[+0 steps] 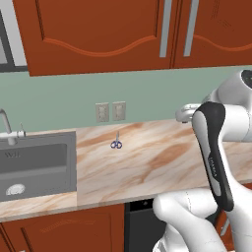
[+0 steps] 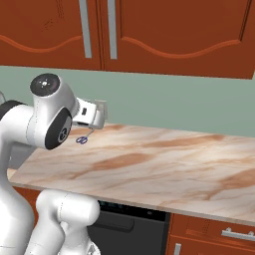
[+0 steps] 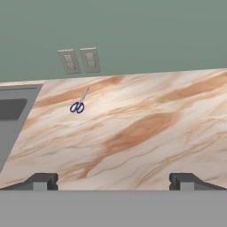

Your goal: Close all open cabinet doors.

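Your tool (image 3: 113, 181) sits nearest the lens in the hand view, its two dark fingertips (image 3: 42, 181) spread wide apart with nothing between them, held over the marbled desk (image 3: 146, 133). Beyond the tips you see small blue-handled scissors (image 3: 78, 105) lying flat on the desk, near the back edge and just right of the grey sink (image 3: 13, 113). Two wall outlets (image 3: 80, 60) sit side by side on the green wall behind the scissors. From the left base view you can find the cabinet doors (image 1: 103, 32) hanging above the desk, their silver bar handles (image 1: 166, 27) close together where two doors meet; the left door sits flush with the right one, shut. In the right base view a dark dishwasher front (image 2: 129, 226) sits under the desk.
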